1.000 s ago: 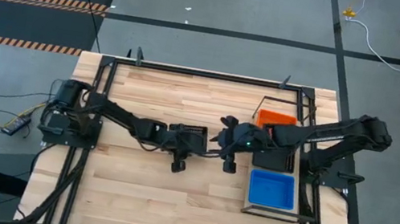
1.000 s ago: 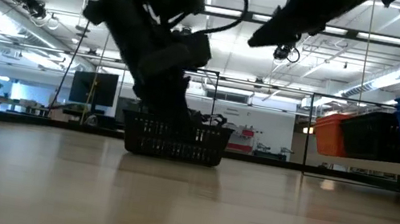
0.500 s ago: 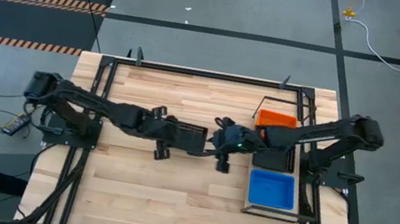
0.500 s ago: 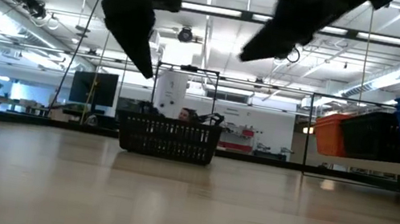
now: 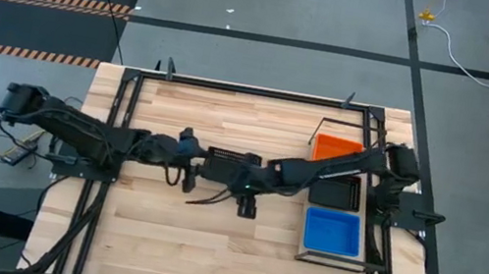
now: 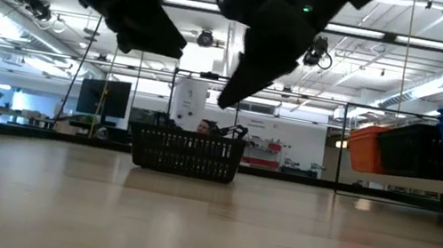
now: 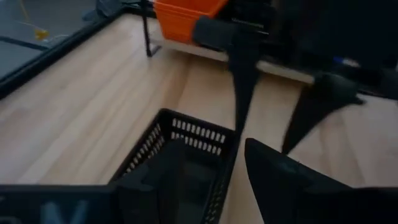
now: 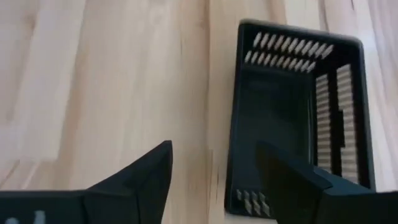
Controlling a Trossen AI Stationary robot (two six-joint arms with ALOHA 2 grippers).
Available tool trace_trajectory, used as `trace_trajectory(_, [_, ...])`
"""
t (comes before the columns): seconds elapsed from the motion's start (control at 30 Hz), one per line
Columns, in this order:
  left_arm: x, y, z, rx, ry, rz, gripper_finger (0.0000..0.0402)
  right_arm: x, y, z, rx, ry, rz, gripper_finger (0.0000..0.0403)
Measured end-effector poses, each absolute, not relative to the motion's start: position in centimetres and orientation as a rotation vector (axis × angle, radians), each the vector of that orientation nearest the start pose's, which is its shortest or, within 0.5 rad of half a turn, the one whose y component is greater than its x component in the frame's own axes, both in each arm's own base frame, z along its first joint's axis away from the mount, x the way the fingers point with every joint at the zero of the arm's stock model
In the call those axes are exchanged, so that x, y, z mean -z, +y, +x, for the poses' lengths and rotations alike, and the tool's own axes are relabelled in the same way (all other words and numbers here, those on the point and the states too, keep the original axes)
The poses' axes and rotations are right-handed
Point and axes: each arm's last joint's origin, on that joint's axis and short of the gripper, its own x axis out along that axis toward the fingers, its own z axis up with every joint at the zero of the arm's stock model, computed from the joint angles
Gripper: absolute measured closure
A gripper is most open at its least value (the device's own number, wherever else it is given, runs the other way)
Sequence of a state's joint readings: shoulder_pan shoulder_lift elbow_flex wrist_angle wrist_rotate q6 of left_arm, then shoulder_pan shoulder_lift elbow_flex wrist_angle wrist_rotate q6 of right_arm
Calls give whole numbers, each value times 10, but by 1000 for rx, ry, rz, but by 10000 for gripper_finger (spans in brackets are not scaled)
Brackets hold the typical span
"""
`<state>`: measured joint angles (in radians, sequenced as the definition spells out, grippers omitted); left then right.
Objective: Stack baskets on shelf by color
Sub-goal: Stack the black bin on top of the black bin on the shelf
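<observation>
A black basket (image 5: 229,165) sits free on the bench (image 5: 147,240). The right pincer (image 8: 214,177), spread, is poised above; the left pincer (image 7: 214,171), released, stands at nine o'clock. Descent and closure are needed.

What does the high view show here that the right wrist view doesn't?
Only the high view shows the shelf with its orange basket, a black one and blue basket, plus the left gripper drawn back beside the loose black basket. Only the right wrist view shows that basket's empty inside and the right gripper open over its near wall. Both show that black basket sitting on the tabletop.
</observation>
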<state>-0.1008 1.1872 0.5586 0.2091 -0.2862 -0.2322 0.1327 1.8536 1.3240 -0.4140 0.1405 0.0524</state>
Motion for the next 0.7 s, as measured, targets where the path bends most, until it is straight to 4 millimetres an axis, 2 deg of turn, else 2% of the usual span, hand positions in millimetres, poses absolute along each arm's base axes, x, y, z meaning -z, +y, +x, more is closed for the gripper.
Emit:
trace_trajectory(0.07, [-213,-15,239,-233,362,-152,226,-205,49,400,44,957,-91,164])
trace_trajectory(0.13, [-214,-17,237,-226,311,-162,226,-196,48,402,58,1043,-107,163])
trace_trajectory(0.2, [-210,-18,232,-220,305,-166,228,-191,47,410,66,1033,-98,164])
trace_trajectory(0.43, [-190,-27,220,-185,259,-173,238,-173,40,413,96,1098,-75,168])
trace_trajectory(0.6, [-190,-26,219,-188,228,-170,249,-164,36,417,113,1098,-57,173])
trace_trajectory(0.7, [-191,-27,219,-184,216,-169,256,-161,35,418,109,1105,-64,189])
